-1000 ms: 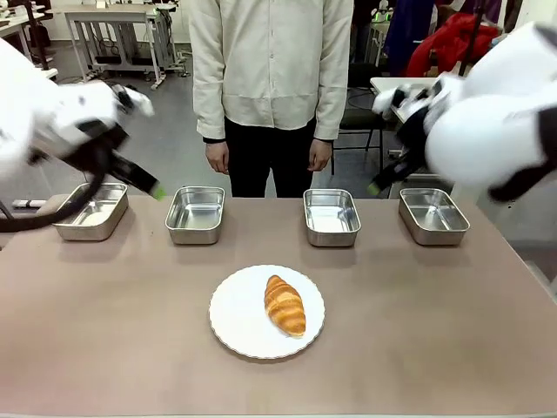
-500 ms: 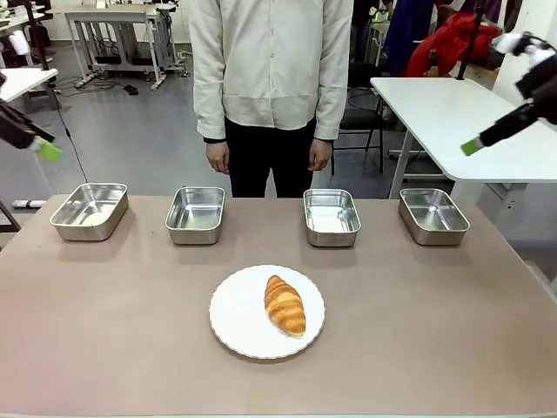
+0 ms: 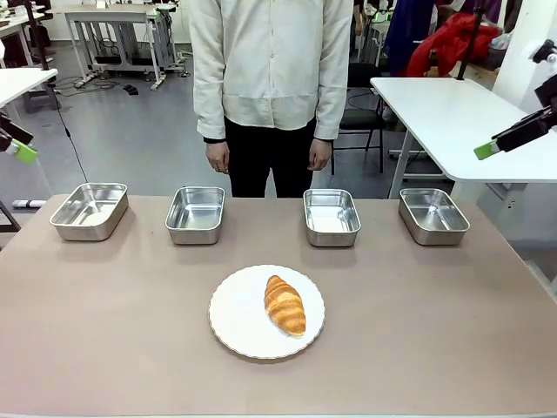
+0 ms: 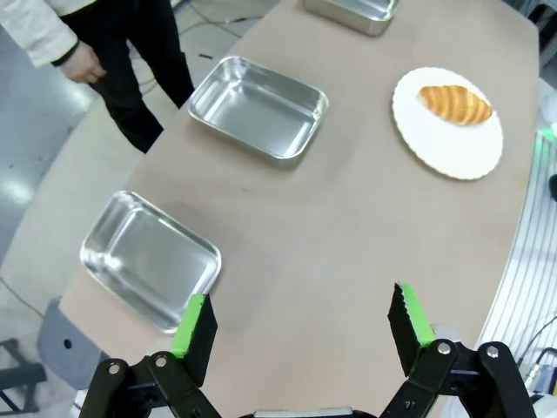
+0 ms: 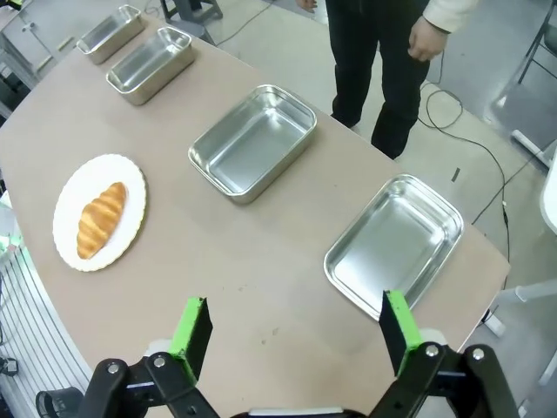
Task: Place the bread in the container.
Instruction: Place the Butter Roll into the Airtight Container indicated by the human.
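The bread is sitting on the round white plate, a bit right of the plate's middle and lying at a slant with one tapered end pointing towards the far side. The plate is in the middle of the table, on the robot's side of it.

Further back there's a row of shiny steel pans along the far edge: far-left pan, second pan, third pan and far-right pan. They all look the same, so I honestly can't tell which one is meant to be the container. The bread is closest to the two middle ones but well apart from both.

A person stands just behind the table, hands hanging down at their sides.

Both arms are pulled way out to the sides, up off the table. The left gripper is spread wide, with just tabletop seen between the green pads. The right gripper is wide as well, looking down over the far-right pan's end of the table
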`<state>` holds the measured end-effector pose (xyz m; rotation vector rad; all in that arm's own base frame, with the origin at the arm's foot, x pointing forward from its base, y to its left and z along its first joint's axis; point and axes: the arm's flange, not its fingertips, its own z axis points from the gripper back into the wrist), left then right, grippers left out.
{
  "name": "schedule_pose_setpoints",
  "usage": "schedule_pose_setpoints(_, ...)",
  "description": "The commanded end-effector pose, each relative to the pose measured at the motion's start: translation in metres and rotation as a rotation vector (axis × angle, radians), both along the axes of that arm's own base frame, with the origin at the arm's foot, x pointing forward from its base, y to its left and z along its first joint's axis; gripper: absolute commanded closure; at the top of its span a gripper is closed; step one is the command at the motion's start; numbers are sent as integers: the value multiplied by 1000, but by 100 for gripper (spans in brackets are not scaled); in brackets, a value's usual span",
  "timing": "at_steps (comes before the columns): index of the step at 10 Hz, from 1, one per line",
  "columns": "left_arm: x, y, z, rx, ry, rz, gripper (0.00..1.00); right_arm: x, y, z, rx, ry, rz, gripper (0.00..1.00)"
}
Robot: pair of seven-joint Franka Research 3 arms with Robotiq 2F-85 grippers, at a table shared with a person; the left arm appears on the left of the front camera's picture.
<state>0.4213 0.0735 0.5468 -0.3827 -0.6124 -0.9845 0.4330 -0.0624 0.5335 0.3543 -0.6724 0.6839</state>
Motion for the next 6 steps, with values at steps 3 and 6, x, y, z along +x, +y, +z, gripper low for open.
schedule_pose_setpoints(3, -6, 47, 23, -137, -50, -10, 0, -5, -26, 9, 60, -27, 8, 0)
schedule_pose_setpoints(6, -21, 91, 38, -241, -109, -19, 0, -12, -68, 18, 148, -80, -22, 0)
